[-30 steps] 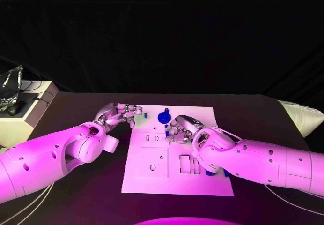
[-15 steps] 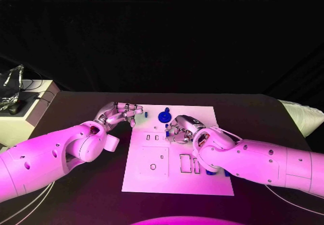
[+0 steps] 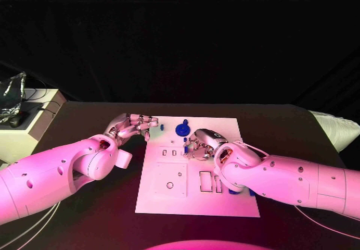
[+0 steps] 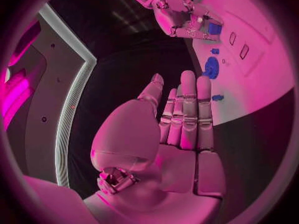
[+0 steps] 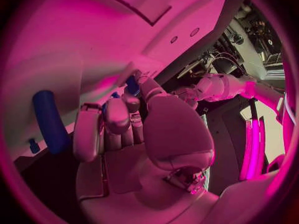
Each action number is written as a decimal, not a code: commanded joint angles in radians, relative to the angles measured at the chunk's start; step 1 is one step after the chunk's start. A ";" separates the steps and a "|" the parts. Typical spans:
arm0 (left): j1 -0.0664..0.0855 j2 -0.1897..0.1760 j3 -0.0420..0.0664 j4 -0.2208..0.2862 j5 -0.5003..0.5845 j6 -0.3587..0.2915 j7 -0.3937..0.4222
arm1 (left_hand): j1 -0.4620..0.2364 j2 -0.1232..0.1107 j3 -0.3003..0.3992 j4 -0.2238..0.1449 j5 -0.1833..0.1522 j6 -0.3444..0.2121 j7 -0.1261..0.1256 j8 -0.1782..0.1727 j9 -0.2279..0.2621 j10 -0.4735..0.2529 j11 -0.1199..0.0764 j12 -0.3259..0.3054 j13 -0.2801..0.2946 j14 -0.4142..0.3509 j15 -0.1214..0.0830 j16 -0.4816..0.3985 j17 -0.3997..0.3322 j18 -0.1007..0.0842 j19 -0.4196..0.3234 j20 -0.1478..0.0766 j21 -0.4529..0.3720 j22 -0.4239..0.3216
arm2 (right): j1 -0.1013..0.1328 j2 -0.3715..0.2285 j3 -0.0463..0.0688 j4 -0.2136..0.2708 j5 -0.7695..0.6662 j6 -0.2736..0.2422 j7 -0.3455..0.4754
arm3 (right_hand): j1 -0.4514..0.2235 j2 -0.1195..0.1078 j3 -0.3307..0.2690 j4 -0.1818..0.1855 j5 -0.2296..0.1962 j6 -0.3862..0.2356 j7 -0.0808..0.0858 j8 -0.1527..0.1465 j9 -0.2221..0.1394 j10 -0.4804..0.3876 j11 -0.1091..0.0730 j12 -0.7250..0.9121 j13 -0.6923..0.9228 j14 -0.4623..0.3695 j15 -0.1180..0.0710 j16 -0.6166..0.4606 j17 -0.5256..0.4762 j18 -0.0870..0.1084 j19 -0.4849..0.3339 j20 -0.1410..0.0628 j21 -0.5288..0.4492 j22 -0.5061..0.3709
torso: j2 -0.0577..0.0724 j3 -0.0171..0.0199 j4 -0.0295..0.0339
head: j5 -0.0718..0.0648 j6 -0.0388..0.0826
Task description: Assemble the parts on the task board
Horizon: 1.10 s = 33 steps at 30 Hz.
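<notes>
The white task board [image 3: 196,204] lies in the middle of the table. My right hand [image 3: 202,141] hovers over its upper middle with fingers curled, pinching a small blue part [image 4: 214,28] at the fingertips [image 5: 132,84]. My left hand [image 3: 136,125] is at the board's far left corner, fingers [image 4: 187,109] straight and close together, holding nothing. A round blue part [image 3: 182,128] stands on the board between the hands, with a small blue piece [image 3: 162,126] beside it. A blue cylinder [image 5: 49,122] lies on the board near my right wrist.
Rectangular cut-outs [image 3: 205,181] and a square recess [image 3: 170,178] mark the board's middle. More blue pieces [image 3: 234,191] lie under my right forearm. A white box [image 3: 26,125] with dark items stands beyond the table's left edge.
</notes>
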 commanded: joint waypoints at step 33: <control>-0.001 -0.001 0.001 -0.007 0.003 0.014 0.002 | 0.006 0.006 0.005 -0.005 -0.001 -0.004 0.001 -0.002 0.001 -0.009 0.000 -0.001 0.000 0.001 -0.005 0.004 0.001 0.011 0.004 -0.002 0.000 0.002 | 0.014 -0.072 0.007 0.091 0.139 -0.182 0.156 | 0.044 -0.087 -0.091 0.117 0.065 -0.134 0.032 -0.003 0.000 -0.102 0.023 -0.030 -0.177 -0.009 0.020 -0.005 -0.020 0.003 0.082 0.022 -0.007 0.197 | -0.001 0.0002 -0.0021 | 0.004 0.004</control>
